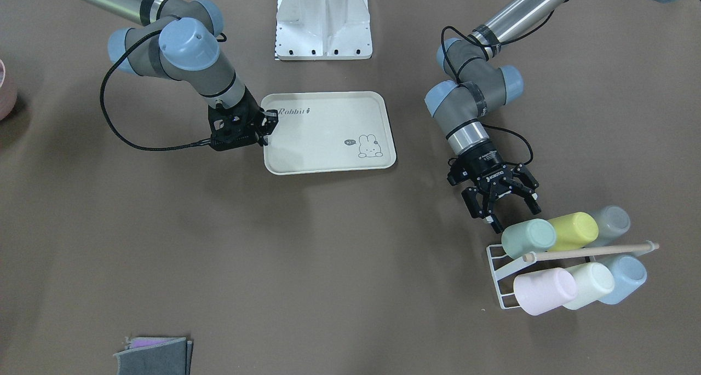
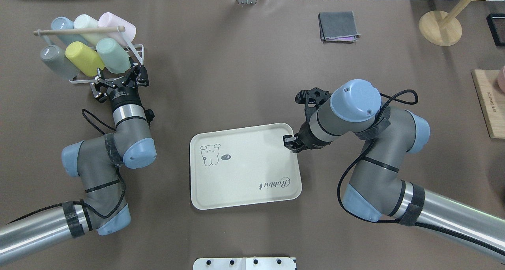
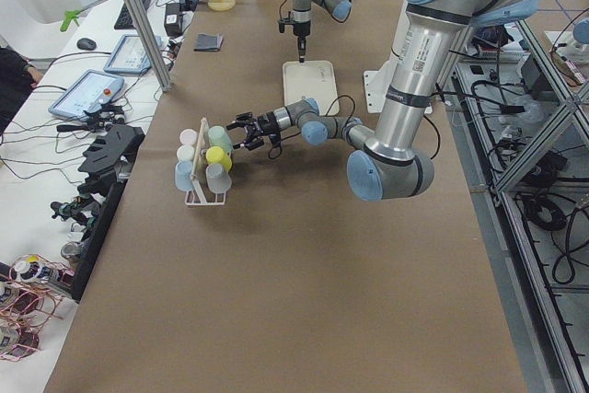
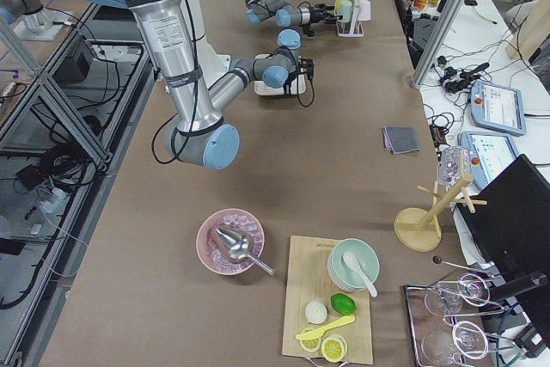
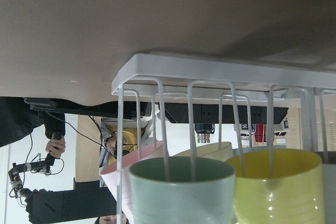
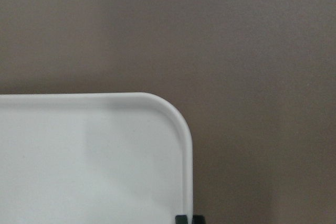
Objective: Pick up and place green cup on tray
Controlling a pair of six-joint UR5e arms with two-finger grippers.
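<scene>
— Reaching for the green cup (image 1: 528,238), how were the left jaws?
— Wide open, just beside its open end, not touching it. The cup lay tilted on the white rack (image 5: 226,69), at the end of the near row.
— How should they grab it?
— I think slowly, one jaw on each side, then a straight pull off the wire prongs.
— What stood in the way?
— The yellow cup (image 1: 572,231) leaned right against it, so little room there. The wooden rod (image 1: 591,251) ran across between the two rows. Past that sat a pink cup (image 1: 545,291), a cream cup (image 1: 589,284) and a blue cup (image 1: 627,276).
— And the tray (image 2: 244,171)?
— Well apart, in the middle of the bench. The right jaws were narrow, pinching its corner rim. A grey cloth (image 2: 339,25) lay far off.
</scene>
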